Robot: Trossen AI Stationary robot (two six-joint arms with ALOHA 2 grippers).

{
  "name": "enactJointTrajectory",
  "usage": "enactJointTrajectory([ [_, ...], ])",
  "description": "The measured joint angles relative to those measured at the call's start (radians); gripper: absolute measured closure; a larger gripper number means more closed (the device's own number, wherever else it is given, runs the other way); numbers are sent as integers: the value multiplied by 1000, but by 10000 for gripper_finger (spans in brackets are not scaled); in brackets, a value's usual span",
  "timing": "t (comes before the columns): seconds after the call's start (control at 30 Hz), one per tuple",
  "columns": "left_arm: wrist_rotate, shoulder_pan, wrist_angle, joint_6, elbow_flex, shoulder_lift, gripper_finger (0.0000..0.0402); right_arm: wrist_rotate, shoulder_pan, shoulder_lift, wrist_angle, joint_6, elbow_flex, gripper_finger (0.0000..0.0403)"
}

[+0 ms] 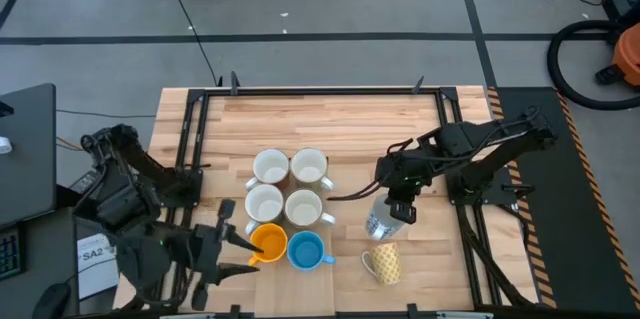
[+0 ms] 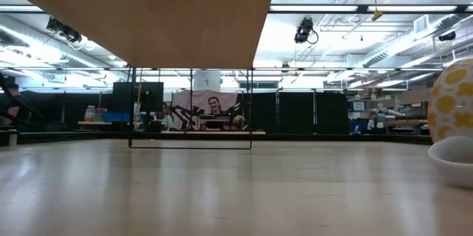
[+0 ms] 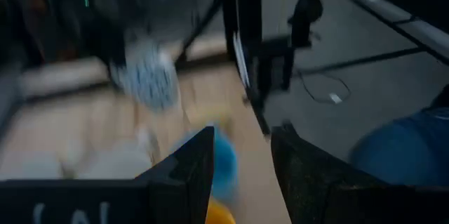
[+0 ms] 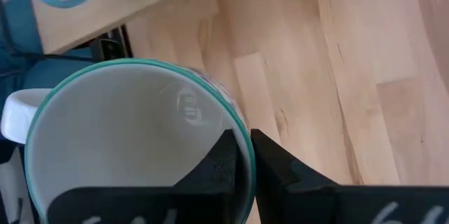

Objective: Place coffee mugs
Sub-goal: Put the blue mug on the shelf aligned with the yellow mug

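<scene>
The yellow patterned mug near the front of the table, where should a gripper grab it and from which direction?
Probably the rim. The yellow patterned mug lies on its side, apart from the other mugs, so come in at its open end, one finger inside the wall, on the side away from its handle.

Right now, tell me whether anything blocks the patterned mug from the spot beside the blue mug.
Nothing visible does. The patterned mug lies free on the table, and bare table lies between it and the blue mug; the yellow mug sits off to the side.

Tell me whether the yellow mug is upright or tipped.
Upright: the yellow mug stands on the table, opening upward.
</scene>
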Motion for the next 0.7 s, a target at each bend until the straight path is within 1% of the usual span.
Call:
enactJointTrajectory([
  [0.1, 0, 30, 127, 212, 0, 1, 253, -1, 0, 0, 5, -3, 20, 373],
  [0.2, 3, 77, 199, 345, 1, 4, 253, -1, 0, 0, 27, -3, 25, 373],
  [0.27, 1, 115, 225, 379, 1, 4, 253, -4, 0, 0, 40, -3, 25, 373],
  [0.37, 9, 180, 234, 378, 1, 4, 253, -22, 0, 0, 54, -3, 25, 373],
  [0.43, 66, 234, 234, 373, 1, 6, 253, -22, 0, 0, 59, -3, 25, 373],
  [0.6, 329, 383, 295, 373, 0, 41, 253, -25, 0, 0, 60, -3, 25, 373],
  [0.7, 455, 453, 336, 379, 0, 78, 253, -27, 0, 0, 61, -3, 25, 373],
])
